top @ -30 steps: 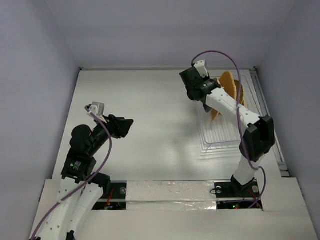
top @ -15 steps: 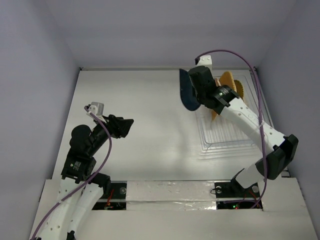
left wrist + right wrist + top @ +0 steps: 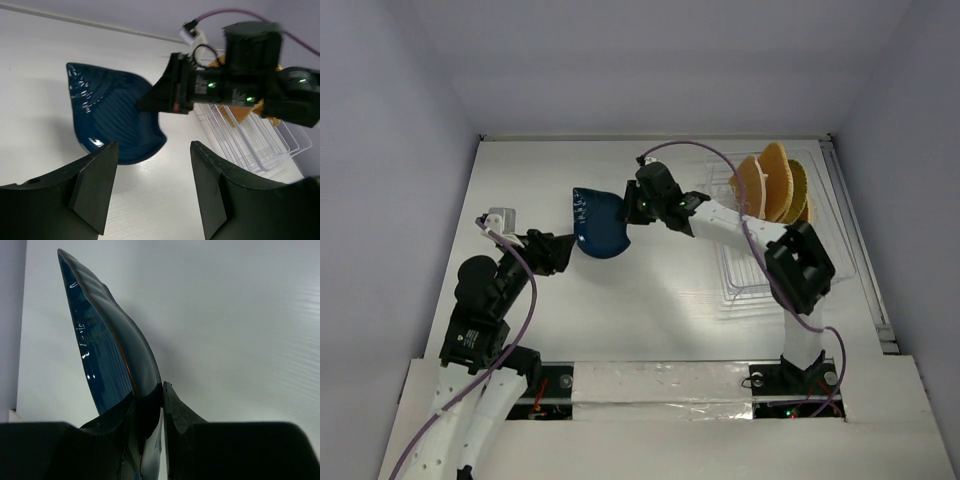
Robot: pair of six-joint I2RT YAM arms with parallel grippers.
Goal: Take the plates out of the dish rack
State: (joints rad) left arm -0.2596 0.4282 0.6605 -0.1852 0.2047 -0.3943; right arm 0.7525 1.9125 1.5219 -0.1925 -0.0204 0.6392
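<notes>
Nearest the bases, the left tool [image 3: 552, 252] is spread wide and holds nothing, pointing across the counter [image 3: 650, 300] at the blue dish [image 3: 598, 225] just beyond its fingertips. The dish is out of the rack and over the open counter left of centre, tilted on edge; I cannot tell whether its low rim touches the surface. The right tool [image 3: 632, 205] pinches it by one rim only, both fingers pressed on the thin glossy wall. That narrow grip is the main risk: the dish's weight hangs well off to one side, so it could pivot or slide free, and letting go while it is this steep would let it topple. The left tool is also close enough to knock it. Farthest back, the orange plates [image 3: 768, 185] stand upright in the dish rack [image 3: 757, 290], not yet unloaded.
</notes>
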